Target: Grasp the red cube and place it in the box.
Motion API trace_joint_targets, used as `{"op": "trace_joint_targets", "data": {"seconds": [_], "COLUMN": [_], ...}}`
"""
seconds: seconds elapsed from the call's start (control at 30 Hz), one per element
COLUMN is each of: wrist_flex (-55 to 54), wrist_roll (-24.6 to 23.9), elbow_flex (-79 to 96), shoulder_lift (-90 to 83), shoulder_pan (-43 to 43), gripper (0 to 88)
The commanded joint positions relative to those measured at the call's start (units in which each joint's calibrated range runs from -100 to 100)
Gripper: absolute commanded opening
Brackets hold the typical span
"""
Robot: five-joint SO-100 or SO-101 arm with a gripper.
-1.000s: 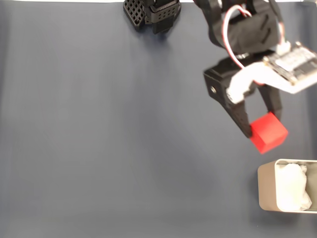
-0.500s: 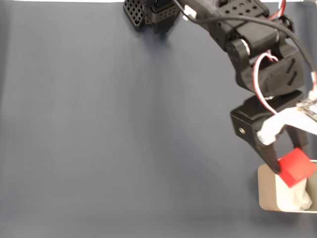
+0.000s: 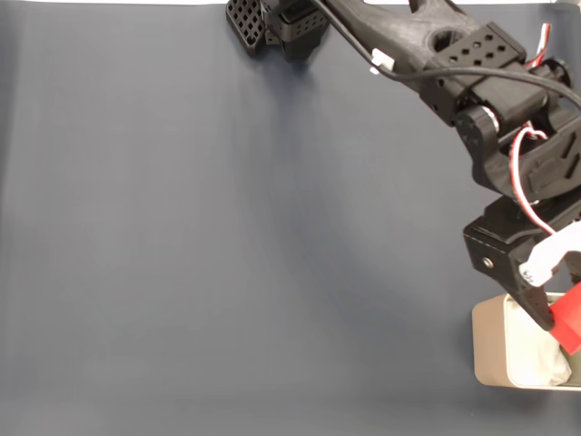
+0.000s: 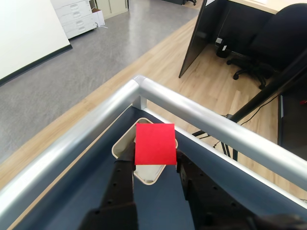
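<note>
My gripper [image 3: 565, 322] is shut on the red cube [image 3: 569, 315], which shows at the right edge of the fixed view, partly cut off. It hangs over the beige box [image 3: 486, 350] with white padding inside. In the wrist view the red cube [image 4: 154, 143] sits between my two black fingers [image 4: 125, 165], and the box [image 4: 121, 144] lies directly beyond it near the table's corner. The cube hides much of the box's inside.
The black arm [image 3: 436, 50] reaches from its base [image 3: 281, 23] at the top across to the right side. A dark blue mat [image 3: 227, 236] covers the table. A metal rail [image 4: 96, 129] edges the table corner close to the box.
The arm has carried the cube down and to the right, from above the mat beside the box to over the box's inside. The grip stayed shut.
</note>
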Motion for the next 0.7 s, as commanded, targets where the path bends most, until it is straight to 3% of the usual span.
{"op": "trace_joint_targets", "data": {"seconds": [0.0, 0.67], "wrist_flex": [-1.4, -4.0], "wrist_roll": [0.6, 0.4], "elbow_flex": [-3.6, -7.2], "shoulder_lift": [-0.2, 6.2], "shoulder_pan": [-0.7, -1.4], "gripper": [0.0, 0.1]}}
